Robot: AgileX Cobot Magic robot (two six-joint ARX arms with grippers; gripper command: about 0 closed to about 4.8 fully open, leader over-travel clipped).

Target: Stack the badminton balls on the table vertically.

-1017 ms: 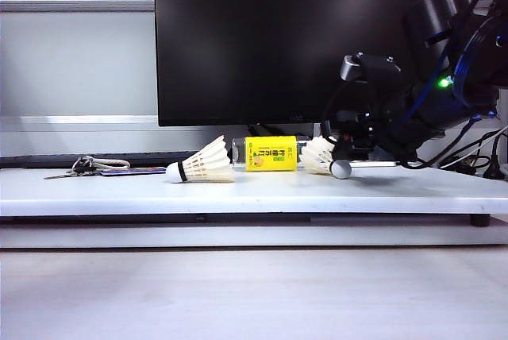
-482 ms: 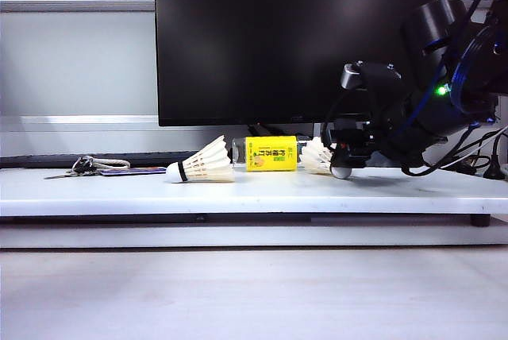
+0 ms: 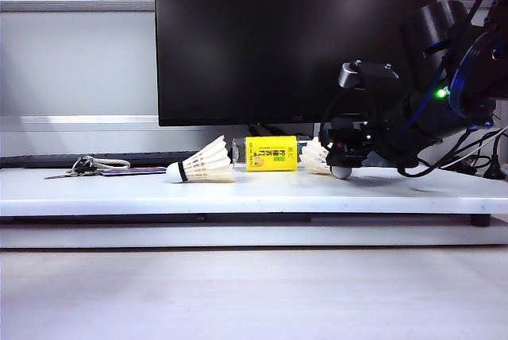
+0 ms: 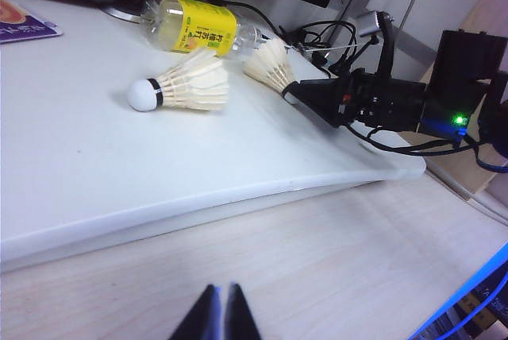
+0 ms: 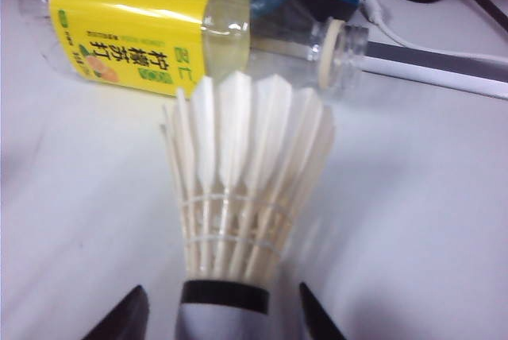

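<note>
My right gripper [image 5: 218, 316] sits low on the bench [image 3: 238, 193], jaws apart, one on each side of the cork tip of the right shuttlecock [image 5: 238, 189]. That shuttlecock lies on its side, feathers fanning toward a yellow-labelled bottle [image 5: 143, 26] at its 12 o'clock. The left shuttlecock [image 3: 202, 165] lies well apart at 9 o'clock in the exterior view, cork pointing away.

Risks as I judge them:
- Closing off-centre on the rounded cork may squirt it forward into the bottle.
- Closing too high would crush the feather stems.
- A tilted grasp would make the later vertical stack lean and topple.

My left gripper [image 4: 218, 312] hangs off the bench's front edge, jaws together, holding nothing.
</note>
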